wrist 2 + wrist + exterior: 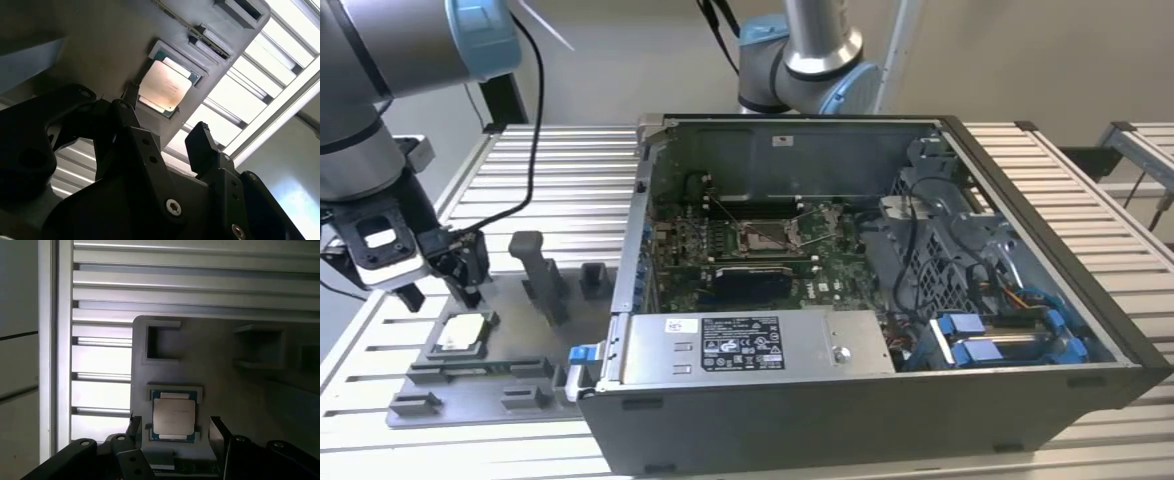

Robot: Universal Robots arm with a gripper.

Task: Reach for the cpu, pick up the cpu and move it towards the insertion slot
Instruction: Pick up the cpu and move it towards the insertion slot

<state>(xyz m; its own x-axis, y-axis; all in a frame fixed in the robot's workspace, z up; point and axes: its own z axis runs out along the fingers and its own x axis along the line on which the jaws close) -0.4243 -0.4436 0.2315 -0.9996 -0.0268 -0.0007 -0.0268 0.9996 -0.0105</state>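
Over the grey tray (520,345), at the exterior view's left, my gripper (440,290) hangs with its two fingers spread wide and nothing between them but air. One cpu (463,335) lies flat in a tray pocket just beneath me, its silvery top facing up. In the first wrist view my two fingertips (216,426) flank the chip, one on each side, each standing apart from its edges. The second wrist view shows the same straddle, the chip lying beyond my two dark fingers (200,137). Two upright grey blocks (534,270) rise from the tray beside me. One insertion slot (774,232) sits on the board inside one open computer case (1067,300), well apart from me towards the exterior view's right.
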